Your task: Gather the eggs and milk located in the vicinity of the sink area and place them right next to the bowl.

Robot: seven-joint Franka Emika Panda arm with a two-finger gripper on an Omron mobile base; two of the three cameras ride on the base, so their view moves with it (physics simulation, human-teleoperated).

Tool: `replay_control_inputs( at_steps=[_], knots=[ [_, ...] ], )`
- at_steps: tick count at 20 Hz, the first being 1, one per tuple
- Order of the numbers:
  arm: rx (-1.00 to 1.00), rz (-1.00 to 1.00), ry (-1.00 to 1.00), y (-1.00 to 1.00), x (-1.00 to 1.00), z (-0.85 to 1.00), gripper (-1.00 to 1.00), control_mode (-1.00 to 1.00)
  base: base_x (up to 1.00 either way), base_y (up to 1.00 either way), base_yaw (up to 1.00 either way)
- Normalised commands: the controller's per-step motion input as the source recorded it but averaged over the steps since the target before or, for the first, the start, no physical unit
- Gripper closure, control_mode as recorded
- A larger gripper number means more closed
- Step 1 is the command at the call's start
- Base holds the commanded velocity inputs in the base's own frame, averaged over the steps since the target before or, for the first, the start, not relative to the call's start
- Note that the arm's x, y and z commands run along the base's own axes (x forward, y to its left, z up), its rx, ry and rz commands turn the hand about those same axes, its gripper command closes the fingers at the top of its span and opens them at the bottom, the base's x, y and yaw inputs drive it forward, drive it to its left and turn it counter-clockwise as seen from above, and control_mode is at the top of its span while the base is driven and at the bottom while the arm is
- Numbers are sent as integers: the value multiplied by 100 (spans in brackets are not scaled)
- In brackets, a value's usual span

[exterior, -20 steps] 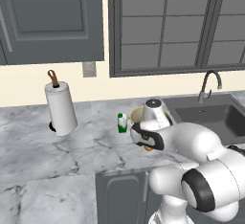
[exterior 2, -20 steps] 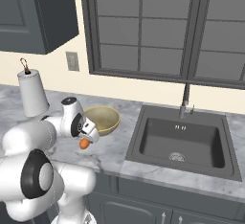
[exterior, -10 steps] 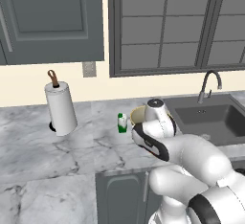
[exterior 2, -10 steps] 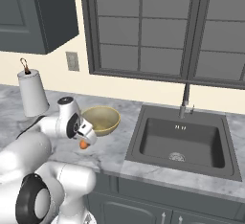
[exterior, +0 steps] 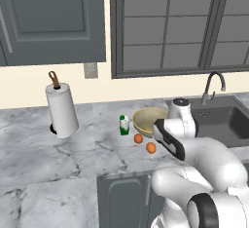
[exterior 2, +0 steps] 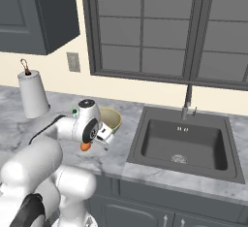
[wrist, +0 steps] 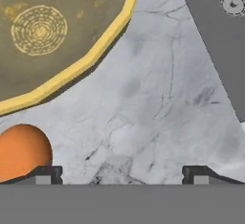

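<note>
The tan-yellow bowl stands on the marble counter left of the sink. Two orange-brown eggs lie just in front of it, and the small milk carton stands at its left side. My gripper hovers over the counter by the bowl's front, open and holding nothing. In the hand view the gripper looks down at bare marble. One egg lies beside the left fingertip. The bowl is at upper left and the sink at upper right.
A tall paper towel roll stands at the counter's back left. The curved faucet rises behind the sink. The counter's front edge runs just below the eggs. Dark cabinets and a window hang above.
My hand has drawn back to the right, away from the spot in front of the bowl, uncovering both eggs on the counter. The jaws stay wide.
</note>
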Motion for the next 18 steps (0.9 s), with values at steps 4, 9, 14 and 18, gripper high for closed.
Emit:
replay_control_inputs(
  at_steps=[4,9,14,18],
  knots=[
    [1,0,0,-96,-3,0,-100,-100,0,0,0],
    [2,6,-2,-31,-59,0,-100,-100,0,0,0],
    [0,2,0,0,-60,0,-100,-100,0,0,0],
    [0,0,0,3,-37,0,-100,-100,0,0,0]
  ],
)
